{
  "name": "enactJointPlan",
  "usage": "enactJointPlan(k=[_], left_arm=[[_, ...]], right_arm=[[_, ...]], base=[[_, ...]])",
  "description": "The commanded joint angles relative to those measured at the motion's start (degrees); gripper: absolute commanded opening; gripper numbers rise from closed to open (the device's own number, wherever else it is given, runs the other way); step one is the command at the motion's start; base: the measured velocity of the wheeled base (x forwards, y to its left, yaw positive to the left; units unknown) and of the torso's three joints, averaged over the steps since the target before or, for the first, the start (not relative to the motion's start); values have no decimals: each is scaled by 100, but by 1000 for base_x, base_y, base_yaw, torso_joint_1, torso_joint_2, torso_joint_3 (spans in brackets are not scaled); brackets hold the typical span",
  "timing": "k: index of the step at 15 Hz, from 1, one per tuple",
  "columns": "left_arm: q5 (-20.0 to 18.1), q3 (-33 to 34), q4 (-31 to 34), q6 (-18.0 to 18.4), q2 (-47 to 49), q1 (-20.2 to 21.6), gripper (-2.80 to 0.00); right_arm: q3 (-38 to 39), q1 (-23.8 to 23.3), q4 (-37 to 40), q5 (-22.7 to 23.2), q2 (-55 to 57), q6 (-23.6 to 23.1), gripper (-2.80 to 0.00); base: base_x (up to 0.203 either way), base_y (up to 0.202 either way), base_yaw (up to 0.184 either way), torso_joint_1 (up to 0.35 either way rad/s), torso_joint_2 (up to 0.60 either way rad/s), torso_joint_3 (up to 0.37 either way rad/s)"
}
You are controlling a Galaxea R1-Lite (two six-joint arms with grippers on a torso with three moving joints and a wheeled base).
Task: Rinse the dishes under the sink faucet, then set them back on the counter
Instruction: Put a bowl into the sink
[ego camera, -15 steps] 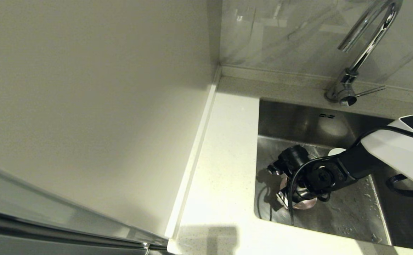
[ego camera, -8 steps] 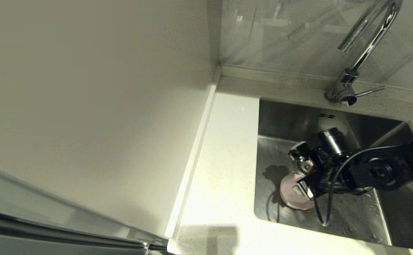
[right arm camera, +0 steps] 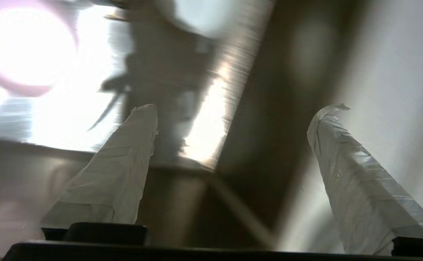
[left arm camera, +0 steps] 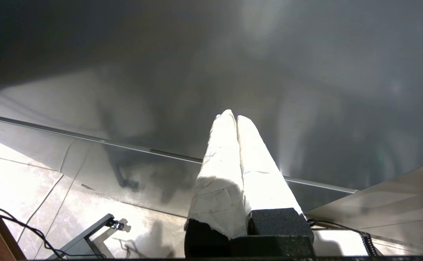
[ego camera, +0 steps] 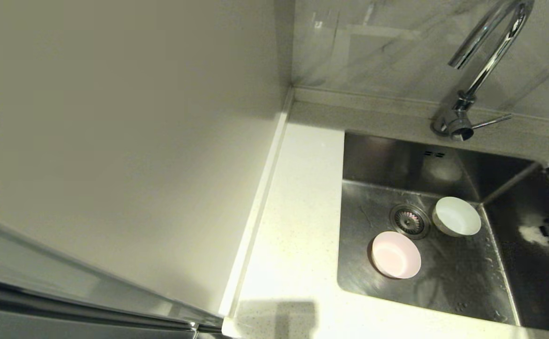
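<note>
Two bowls in the sink (ego camera: 364,160)

We see our right gripper (right arm camera: 233,108) fingers spread empty; left gripper (left arm camera: 236,117) fingers closed, parked.

Plain cream wall panel (ego camera: 128,141) beside glossy marble-veined backsplash (ego camera: 397,47), warm light.

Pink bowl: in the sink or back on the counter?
In the sink. The pink bowl sits upright on the basin floor beside the drain, nothing gripping it.
</note>
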Motion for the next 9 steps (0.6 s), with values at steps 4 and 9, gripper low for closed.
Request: enactJointPlan(k=[4,9], left_arm=[[-1,0,-2,-3,-18,1,-280],[-1,0,-2,-3,-18,2,-280]], right_arm=[[-1540,-2777,1834,1204,141,-618,0],[-1919,-4240,2878,1175,595,-1170,0]], base=[[0,0,0,0,0,0],[0,0,0,0,0,0]])
